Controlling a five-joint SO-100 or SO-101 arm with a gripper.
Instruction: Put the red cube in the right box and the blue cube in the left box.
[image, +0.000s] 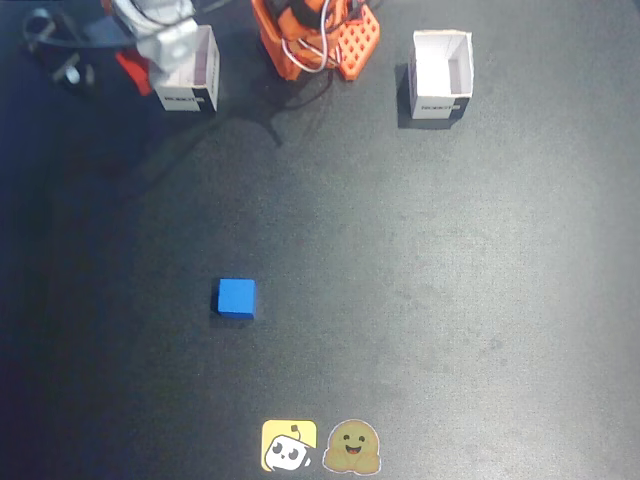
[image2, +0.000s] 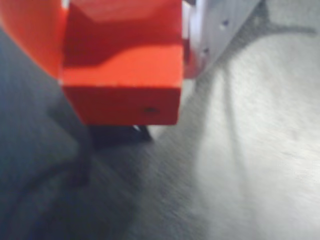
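In the fixed view I take the orange arm base (image: 318, 38) at the top edge as my landmark: one white box (image: 188, 70) stands to its left and another white box (image: 441, 75) to its right, both on the dark table (image: 450, 300). The gripper (image: 160, 40) hangs just left of the box left of the base, covering part of its opening, and from here I cannot make out its fingers or anything between them. The blue cube (image: 236, 298) lies well below the base and a little left of it, alone on the table and well apart from the gripper. Near the bottom edge sit two small stickers (image: 320, 446). In the wrist view the red cube (image2: 122, 70) fills the upper left, clamped between an orange finger (image2: 30, 35) on its left and a pale finger (image2: 220, 25) on its right; the blurred table surface lies below it.
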